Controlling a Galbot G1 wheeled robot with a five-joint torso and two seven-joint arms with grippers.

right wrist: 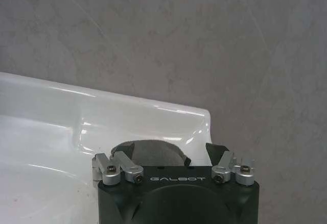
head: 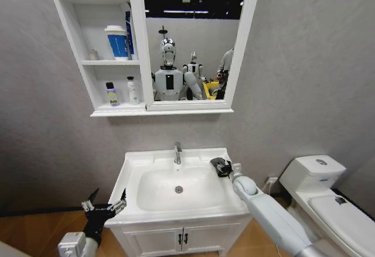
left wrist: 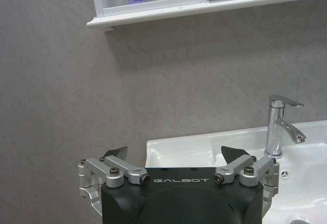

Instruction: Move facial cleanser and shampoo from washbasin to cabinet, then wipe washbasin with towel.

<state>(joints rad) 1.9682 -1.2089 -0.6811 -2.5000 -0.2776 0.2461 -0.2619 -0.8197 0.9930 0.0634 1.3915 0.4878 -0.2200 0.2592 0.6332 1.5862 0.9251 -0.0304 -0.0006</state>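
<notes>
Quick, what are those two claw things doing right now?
Left gripper: open, empty, beside the washbasin's front left corner.
Right gripper: jaws apart around the towel at the back right corner.

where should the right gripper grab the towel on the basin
Grip the towel across its bunched middle, coming in nearly level from the front right. It lies low and soft on the washbasin rim's back right corner, near the wall. The right gripper is already at it, open.
</notes>
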